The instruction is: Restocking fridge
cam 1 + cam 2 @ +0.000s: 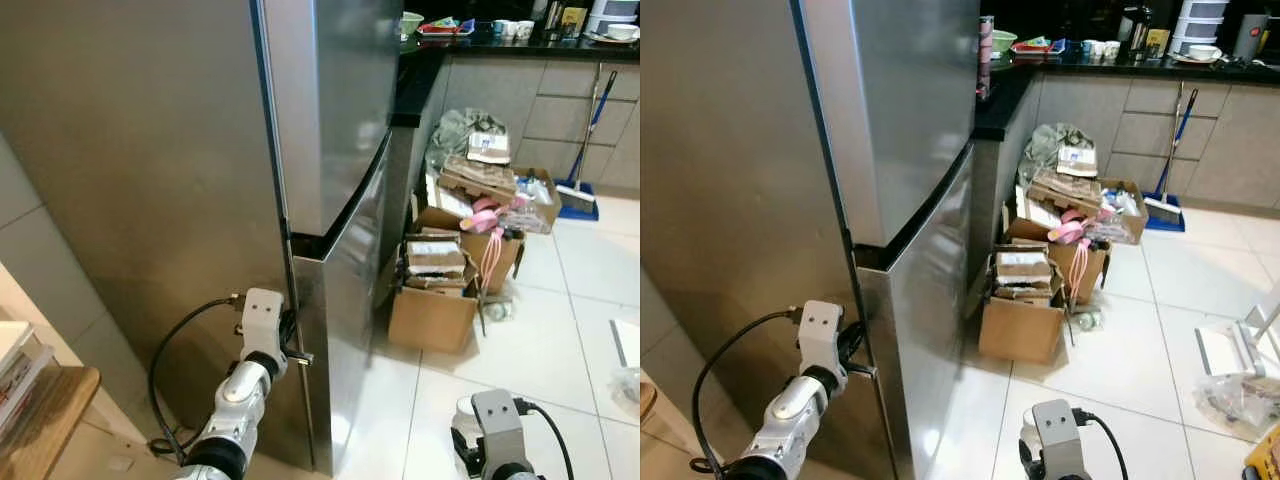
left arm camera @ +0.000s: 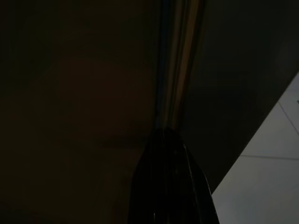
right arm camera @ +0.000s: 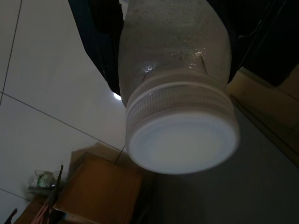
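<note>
Nearest, low on the right, the right gripper (image 3: 175,70) is clamping a clear bottle (image 3: 175,51) with a white screw cap (image 3: 180,140); its black fingers (image 3: 100,42) are pressing on both sides of the bottle's body, and droplets are clinging to the plastic. The bottle is hanging well above the white tiled floor (image 1: 590,290), to the right of the fridge (image 1: 150,200).

On the left, the left gripper (image 1: 298,352) is reaching forward to the near front corner of the fridge, touching the edge of the lower door (image 1: 345,330) just below the dark gap that is separating it from the upper door (image 1: 335,100). In its wrist view the fingers (image 2: 170,182) are showing as one dark mass against the shadowed door edge, so I cannot tell whether they are spread or closed. Both doors are sitting closed.

Farther right, cardboard boxes (image 1: 440,290) stuffed with papers and pink items are standing just beside the fridge. Beyond them, a blue broom (image 1: 580,190) is leaning against the counter (image 1: 520,45), which is carrying bowls and cups.
</note>
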Robot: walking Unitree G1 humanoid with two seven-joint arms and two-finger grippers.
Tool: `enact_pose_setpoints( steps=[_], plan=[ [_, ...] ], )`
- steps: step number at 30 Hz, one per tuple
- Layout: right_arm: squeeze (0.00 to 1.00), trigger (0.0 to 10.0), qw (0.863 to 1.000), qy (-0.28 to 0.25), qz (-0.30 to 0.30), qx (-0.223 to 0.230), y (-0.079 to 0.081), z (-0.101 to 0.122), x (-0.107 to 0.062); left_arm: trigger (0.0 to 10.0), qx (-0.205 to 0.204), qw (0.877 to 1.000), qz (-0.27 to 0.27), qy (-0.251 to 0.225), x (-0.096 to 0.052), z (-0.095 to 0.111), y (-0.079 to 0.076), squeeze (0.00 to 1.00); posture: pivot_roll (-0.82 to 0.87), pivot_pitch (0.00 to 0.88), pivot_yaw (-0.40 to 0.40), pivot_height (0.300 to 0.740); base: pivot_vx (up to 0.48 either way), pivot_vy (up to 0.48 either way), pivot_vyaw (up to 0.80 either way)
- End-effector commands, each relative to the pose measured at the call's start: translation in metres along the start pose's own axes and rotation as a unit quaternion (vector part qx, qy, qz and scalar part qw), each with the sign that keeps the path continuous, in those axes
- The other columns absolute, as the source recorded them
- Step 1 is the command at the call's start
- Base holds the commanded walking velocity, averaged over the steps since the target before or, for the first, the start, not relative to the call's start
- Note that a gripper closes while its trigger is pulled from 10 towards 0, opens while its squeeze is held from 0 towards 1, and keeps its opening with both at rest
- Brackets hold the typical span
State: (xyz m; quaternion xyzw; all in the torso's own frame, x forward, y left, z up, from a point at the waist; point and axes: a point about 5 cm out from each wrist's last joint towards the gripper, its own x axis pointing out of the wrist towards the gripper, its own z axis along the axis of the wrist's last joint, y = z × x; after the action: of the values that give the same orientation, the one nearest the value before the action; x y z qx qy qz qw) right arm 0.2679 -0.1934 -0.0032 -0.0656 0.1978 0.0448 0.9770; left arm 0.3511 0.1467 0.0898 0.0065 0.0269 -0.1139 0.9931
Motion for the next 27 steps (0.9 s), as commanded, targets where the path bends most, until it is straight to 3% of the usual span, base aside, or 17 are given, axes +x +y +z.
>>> enact_pose_setpoints(
  steps=[1,13,27],
  plan=[
    [0.00,10.0,1.000,-0.016,-0.007,0.005,-0.001,0.004,-0.001,10.0,0.020,1.000,0.001,0.021,-0.001,-0.004,0.007,0.00,-0.05,0.166,0.007,0.740,0.000,0.000,0.00],
    [0.00,10.0,0.999,-0.025,-0.022,0.013,-0.007,0.006,-0.004,10.0,0.022,0.999,-0.003,0.026,0.004,0.001,0.005,0.00,-0.06,0.208,0.015,0.740,0.000,0.000,0.00],
    [0.00,10.0,0.999,-0.034,-0.030,0.016,-0.010,0.015,-0.002,10.0,0.004,0.999,-0.052,0.014,0.019,0.015,-0.017,0.00,-0.06,0.239,0.019,0.740,0.000,0.000,0.00]
  ],
)
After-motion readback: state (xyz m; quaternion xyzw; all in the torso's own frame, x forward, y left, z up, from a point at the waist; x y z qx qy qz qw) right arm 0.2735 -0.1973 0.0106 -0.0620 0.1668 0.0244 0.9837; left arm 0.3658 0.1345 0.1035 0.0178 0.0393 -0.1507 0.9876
